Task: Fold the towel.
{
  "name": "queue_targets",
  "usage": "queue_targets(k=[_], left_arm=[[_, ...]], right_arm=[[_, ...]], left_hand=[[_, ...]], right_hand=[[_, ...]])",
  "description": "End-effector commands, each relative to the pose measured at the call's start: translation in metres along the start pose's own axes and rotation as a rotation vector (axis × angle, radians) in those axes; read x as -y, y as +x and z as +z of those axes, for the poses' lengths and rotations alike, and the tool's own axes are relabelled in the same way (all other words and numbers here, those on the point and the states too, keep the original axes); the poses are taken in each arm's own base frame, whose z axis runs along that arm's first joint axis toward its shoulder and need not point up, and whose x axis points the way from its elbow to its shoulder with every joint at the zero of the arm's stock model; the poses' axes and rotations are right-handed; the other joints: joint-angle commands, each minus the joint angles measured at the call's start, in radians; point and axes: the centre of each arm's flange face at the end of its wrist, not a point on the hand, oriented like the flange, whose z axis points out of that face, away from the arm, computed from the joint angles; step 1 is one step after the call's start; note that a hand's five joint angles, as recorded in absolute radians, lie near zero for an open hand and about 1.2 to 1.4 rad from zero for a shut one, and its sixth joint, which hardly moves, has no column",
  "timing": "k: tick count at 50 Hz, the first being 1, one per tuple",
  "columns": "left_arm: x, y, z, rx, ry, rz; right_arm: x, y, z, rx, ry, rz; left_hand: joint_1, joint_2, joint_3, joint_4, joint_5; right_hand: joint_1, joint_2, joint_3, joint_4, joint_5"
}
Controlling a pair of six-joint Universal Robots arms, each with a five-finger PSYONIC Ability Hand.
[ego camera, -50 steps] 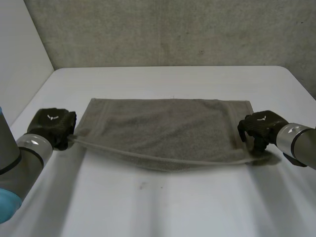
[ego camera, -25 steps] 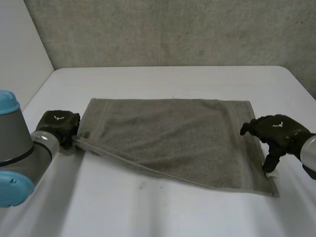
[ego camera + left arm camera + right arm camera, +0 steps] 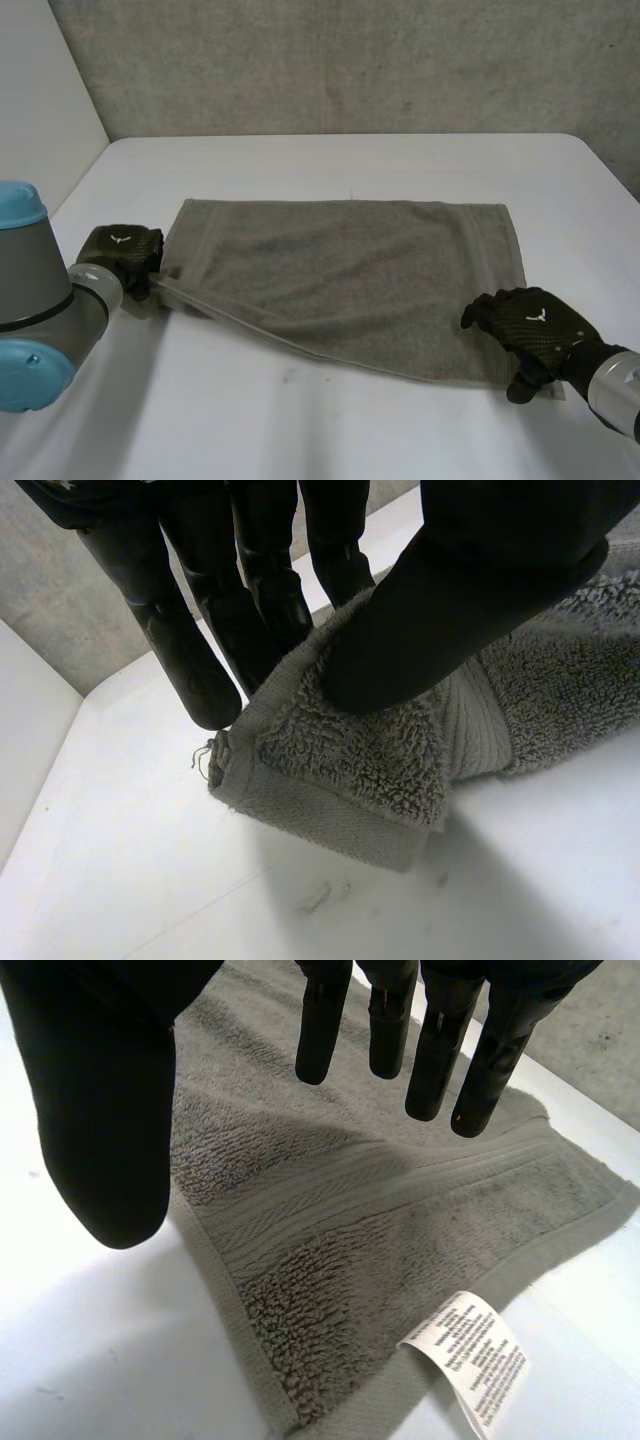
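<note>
Right robot hand (image 3: 530, 325) nearer, over towel (image 3: 340, 270)

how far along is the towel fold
Nothing folded yet: the towel lies spread out. In hand: the left hand pinches its near left corner, slightly raised. The right hand hovers open over the near right corner by the label. Remaining: grasp that corner, then carry the near edge across.

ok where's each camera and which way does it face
Head view: between and behind the arms, looking down at the table; shows left hand and right hand.
Left wrist view: along the left palm; fingers and thumb pinch a towel corner.
Right wrist view: along the open right palm, over the towel's label.
All share the towel.
</note>
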Motion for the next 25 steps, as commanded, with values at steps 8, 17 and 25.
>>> queue_targets(k=[8,17,25], left_arm=[[0.005,-0.001,0.001,0.002,0.014,-0.003],[0.012,-0.003,0.006,0.012,0.039,-0.004],[0.014,-0.008,0.01,0.027,0.045,-0.009]], right_arm=[[0.004,-0.038,0.017,0.134,0.056,0.036],[0.024,-0.063,0.029,0.224,0.096,0.117],[0.029,-0.08,0.047,0.206,0.092,0.124]], left_hand=[[0.239,0.179,0.18,0.179,0.193],[0.239,0.179,0.18,0.179,0.193],[0.239,0.179,0.18,0.179,0.193]], right_hand=[[0.004,0.112,0.077,0.074,0.076],[0.012,0.121,0.085,0.083,0.084],[0.054,0.162,0.127,0.124,0.126]])
